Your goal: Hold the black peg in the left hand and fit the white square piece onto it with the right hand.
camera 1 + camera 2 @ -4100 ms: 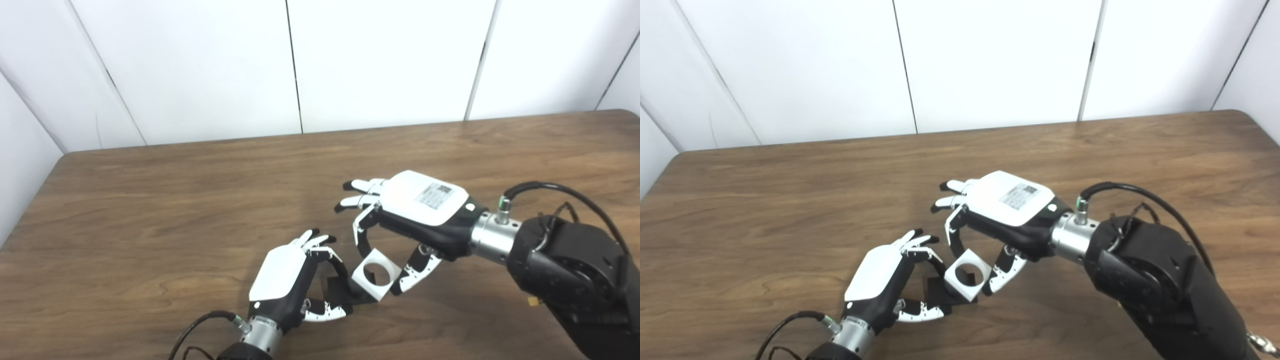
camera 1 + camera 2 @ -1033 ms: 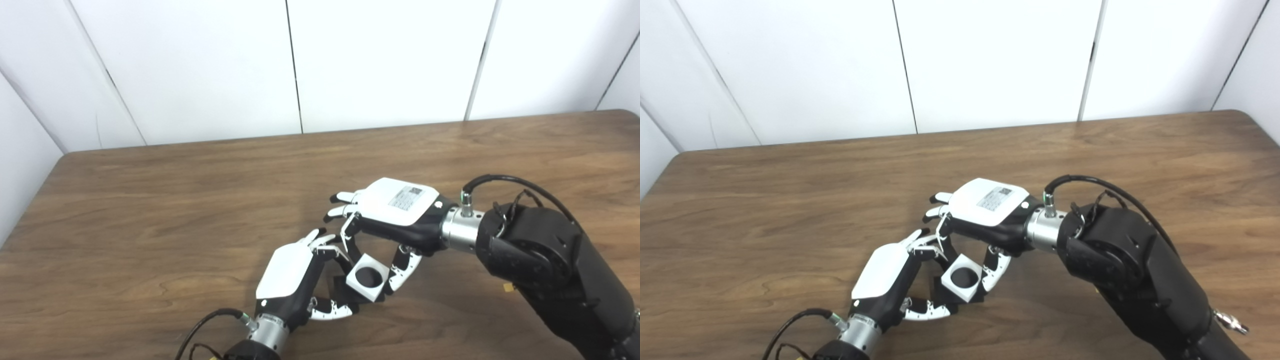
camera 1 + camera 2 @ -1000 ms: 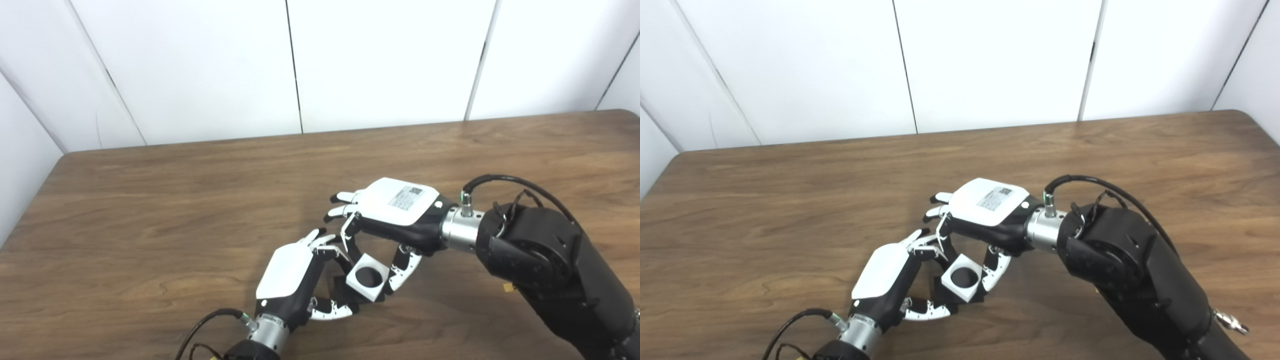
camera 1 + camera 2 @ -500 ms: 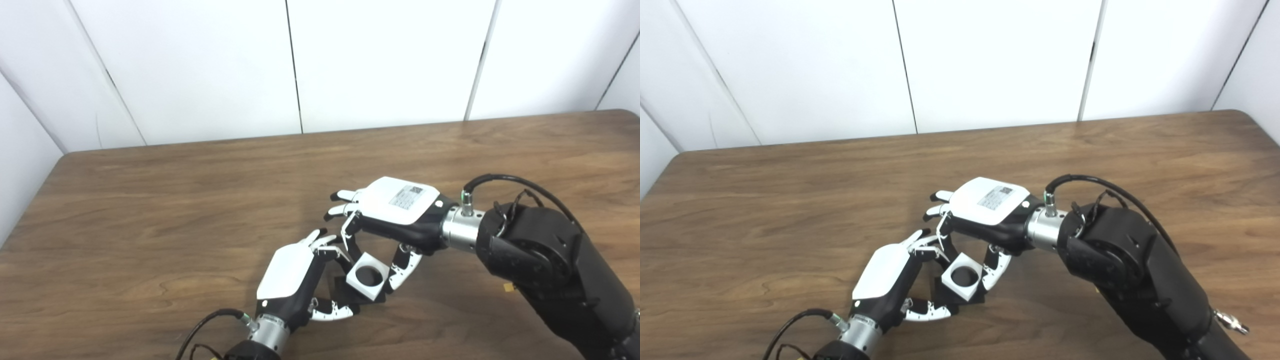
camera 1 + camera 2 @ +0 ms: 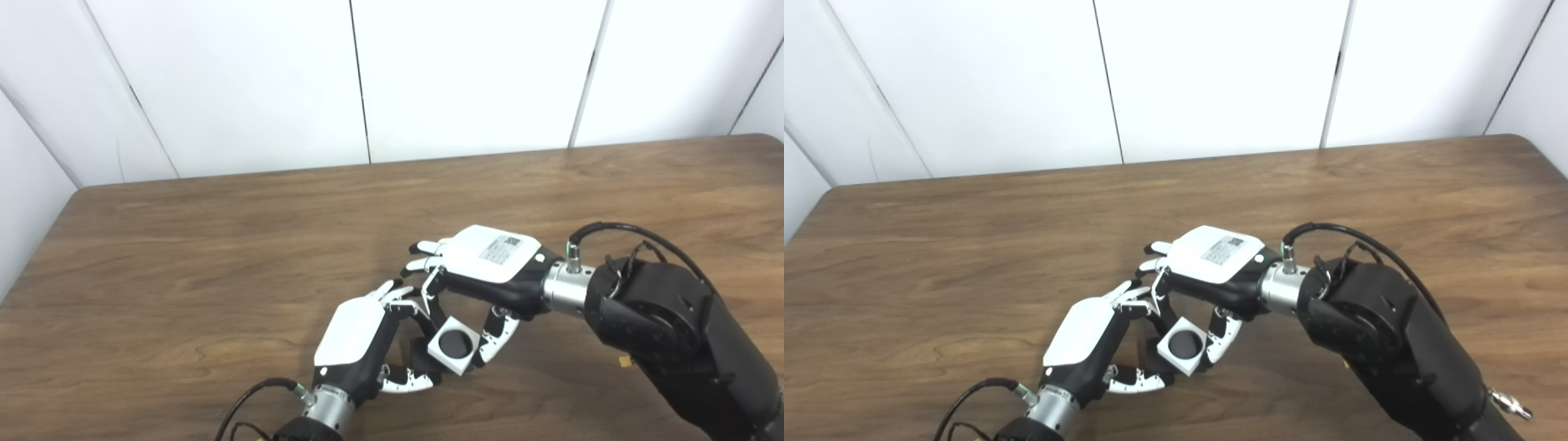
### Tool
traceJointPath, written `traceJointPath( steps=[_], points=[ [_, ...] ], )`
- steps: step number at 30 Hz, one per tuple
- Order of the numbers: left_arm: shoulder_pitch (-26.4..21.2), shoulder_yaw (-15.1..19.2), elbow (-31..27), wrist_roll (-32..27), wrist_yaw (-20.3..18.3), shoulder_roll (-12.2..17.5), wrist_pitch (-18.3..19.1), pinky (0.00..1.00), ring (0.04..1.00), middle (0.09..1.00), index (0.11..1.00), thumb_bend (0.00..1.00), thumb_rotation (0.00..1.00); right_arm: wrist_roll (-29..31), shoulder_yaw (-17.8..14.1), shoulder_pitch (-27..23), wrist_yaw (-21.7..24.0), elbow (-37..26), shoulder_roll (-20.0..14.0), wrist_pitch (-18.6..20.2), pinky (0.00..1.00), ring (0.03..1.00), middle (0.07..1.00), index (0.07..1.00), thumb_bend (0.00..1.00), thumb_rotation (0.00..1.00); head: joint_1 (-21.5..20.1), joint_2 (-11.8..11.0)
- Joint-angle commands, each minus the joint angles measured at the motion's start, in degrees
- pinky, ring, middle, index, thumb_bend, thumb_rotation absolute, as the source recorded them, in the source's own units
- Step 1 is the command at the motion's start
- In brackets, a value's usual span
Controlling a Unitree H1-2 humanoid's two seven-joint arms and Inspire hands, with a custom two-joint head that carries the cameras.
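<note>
The left hand (image 5: pixel 361 343) grips the black peg (image 5: pixel 422 355) low over the desk (image 5: pixel 184 257). The right hand (image 5: pixel 484 275) pinches the white square piece (image 5: pixel 453 348) between thumb and fingers, its round hole filled dark, apparently by the peg. Press the piece straight along the peg's axis, keep it level, and hold the left hand rigid; tilting risks jamming.

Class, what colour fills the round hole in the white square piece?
Black, inside the white square piece; clearest in the left eye view.
</note>
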Motion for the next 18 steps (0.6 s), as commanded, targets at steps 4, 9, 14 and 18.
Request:
traceJointPath(
  steps=[4, 9, 14, 18],
  points=[
    [-1.4, 0.4, -1.6, -0.2, 1.2, -0.5, -0.7, 0.91, 0.942, 0.855, 0.482, 0.51, 0.07, 0.0, -0.8, -0.9, -0.9, -0.7, -0.5, -0.6, 0.94, 0.994, 0.913, 0.492, 0.53, 0.15, 0.0, 0.0],
    [-1.4, 0.4, -1.7, -0.3, 1.0, -0.5, -0.6, 0.91, 0.943, 0.855, 0.482, 0.51, 0.07, -0.4, -0.6, -0.8, -1.1, -0.5, -0.4, -1.0, 0.94, 0.994, 0.912, 0.492, 0.53, 0.15, 0.0, 0.0],
    [-1.4, 0.2, -1.8, 0.2, 1.1, -0.4, -0.7, 0.91, 0.940, 0.855, 0.482, 0.51, 0.07, 0.0, -0.9, -0.6, -1.1, -0.6, -0.4, -0.6, 0.94, 0.993, 0.910, 0.493, 0.52, 0.15, -0.1, 0.2],
    [-1.4, 0.2, -1.8, 0.3, 1.2, -0.5, -0.7, 0.89, 0.936, 0.852, 0.482, 0.51, 0.07, -0.5, -0.9, -0.2, -1.7, -0.4, -0.3, -1.0, 0.93, 0.989, 0.906, 0.494, 0.52, 0.15, -0.1, 0.2]
  ],
)
